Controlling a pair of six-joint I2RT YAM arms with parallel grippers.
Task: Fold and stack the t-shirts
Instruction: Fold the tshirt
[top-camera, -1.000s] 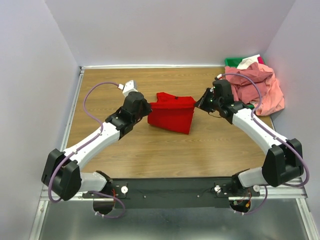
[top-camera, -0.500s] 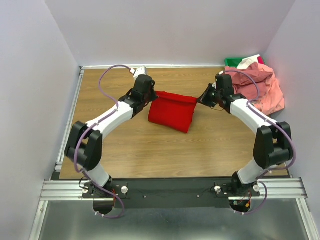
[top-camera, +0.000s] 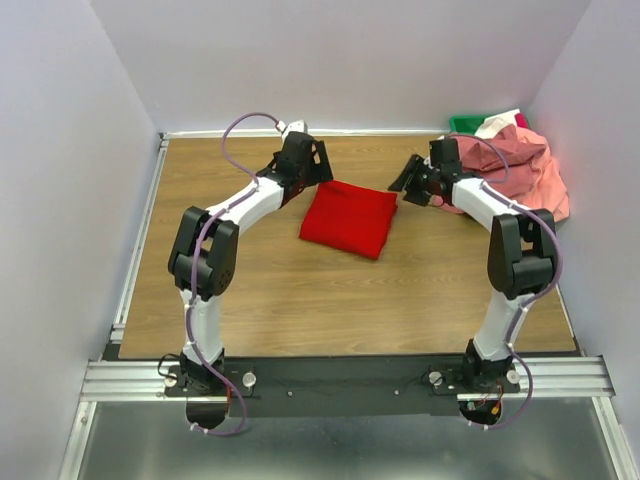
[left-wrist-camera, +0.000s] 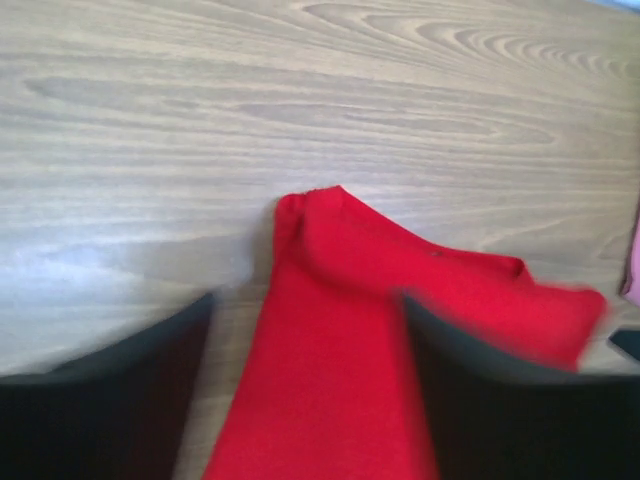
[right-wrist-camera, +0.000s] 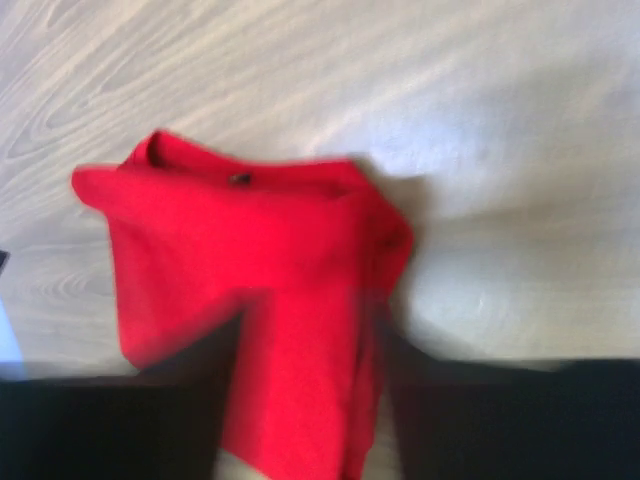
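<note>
A bright red t-shirt (top-camera: 348, 218) lies folded into a flat square near the middle of the wooden table (top-camera: 300, 290). My left gripper (top-camera: 318, 166) hovers at its far left corner, and my right gripper (top-camera: 408, 181) at its far right corner. In the left wrist view the fingers (left-wrist-camera: 150, 380) stand wide apart, with the red t-shirt (left-wrist-camera: 330, 340) lying below the open left gripper (left-wrist-camera: 307, 300). The blurred right wrist view shows the right gripper (right-wrist-camera: 312, 315) open too, over the red t-shirt (right-wrist-camera: 250, 240). Salmon pink t-shirts (top-camera: 520, 172) are heaped at the far right.
A green bin (top-camera: 465, 123) shows behind the pink heap in the far right corner. White walls close the table in on the left, back and right. Both arms stretch far across the table from the near rail (top-camera: 350, 378).
Both arms carried the red t-shirt's raised edge towards the back wall. The jaws then opened, and the shirt now lies flat and folded instead of hanging between the grippers.
</note>
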